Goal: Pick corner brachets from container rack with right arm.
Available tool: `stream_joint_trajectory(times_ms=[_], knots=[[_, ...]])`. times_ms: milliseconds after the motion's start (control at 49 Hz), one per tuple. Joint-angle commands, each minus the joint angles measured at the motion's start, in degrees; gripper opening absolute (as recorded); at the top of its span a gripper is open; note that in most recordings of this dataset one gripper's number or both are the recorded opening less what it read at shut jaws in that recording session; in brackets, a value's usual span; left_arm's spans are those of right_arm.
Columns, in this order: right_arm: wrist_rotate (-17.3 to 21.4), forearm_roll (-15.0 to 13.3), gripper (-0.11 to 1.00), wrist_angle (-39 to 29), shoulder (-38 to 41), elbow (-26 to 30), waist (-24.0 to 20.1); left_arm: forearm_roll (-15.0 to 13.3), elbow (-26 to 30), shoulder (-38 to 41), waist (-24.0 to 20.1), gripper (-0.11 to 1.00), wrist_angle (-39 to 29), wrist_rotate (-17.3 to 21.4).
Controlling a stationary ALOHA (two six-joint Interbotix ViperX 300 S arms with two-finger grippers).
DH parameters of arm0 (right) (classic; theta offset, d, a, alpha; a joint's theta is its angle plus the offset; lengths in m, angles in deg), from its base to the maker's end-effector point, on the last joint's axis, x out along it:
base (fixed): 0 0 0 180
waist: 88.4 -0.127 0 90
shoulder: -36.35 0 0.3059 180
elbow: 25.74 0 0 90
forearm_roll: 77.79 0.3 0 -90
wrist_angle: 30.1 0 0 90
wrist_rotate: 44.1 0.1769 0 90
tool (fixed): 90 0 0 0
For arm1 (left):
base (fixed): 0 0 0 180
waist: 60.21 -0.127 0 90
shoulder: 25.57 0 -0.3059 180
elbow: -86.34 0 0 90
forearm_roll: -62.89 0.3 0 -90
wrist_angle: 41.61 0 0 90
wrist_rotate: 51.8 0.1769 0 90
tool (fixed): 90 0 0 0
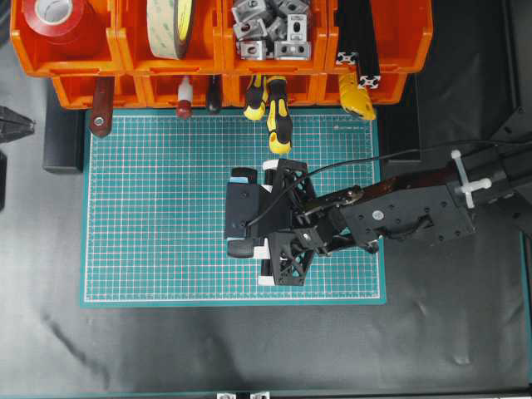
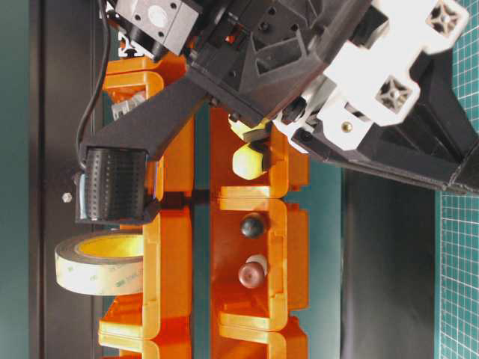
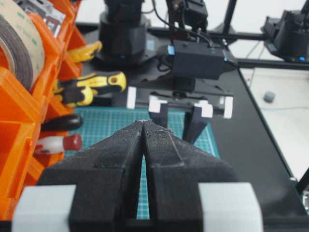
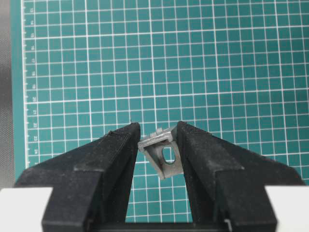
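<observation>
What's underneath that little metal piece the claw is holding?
Only the green gridded mat lies below the corner bracket pinched in the right gripper. The patch of mat directly beneath bracket and fingers is covered from view.

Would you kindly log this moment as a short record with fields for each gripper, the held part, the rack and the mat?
right gripper: shut on one corner bracket, above the green mat
held part: silver-grey, pinched between the fingers, tilted
left gripper: shut, holding nothing
container rack: orange bins at the mat's far edge; more corner brackets in one upper bin
mat: no brackets visible on it
</observation>
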Motion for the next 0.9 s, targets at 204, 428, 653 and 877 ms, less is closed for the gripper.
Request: stream_joint_trajectory(times_ms=[204, 428, 653, 877], knots=[[0.0, -0.18, 0.36, 0.79, -0.62, 1.58, 0.18, 0.18, 2.11, 0.35, 0.09, 0.01, 0.26, -0.09], [-0.09, -0.18, 0.79, 0.79, -0.62, 1.67, 0.09, 0.18, 2.11, 0.35, 0.09, 0.01, 0.35, -0.09], [0.09, -0.18, 0.78, 0.79, -1.32, 1.67, -0.18, 0.18, 2.11, 0.35, 0.09, 0.01, 0.26, -0.09], [0.0, -0.18, 0.78, 0.79, -5.1, 0.97, -0.62, 0.18, 2.2, 0.18, 0.09, 0.01, 0.35, -0.18]])
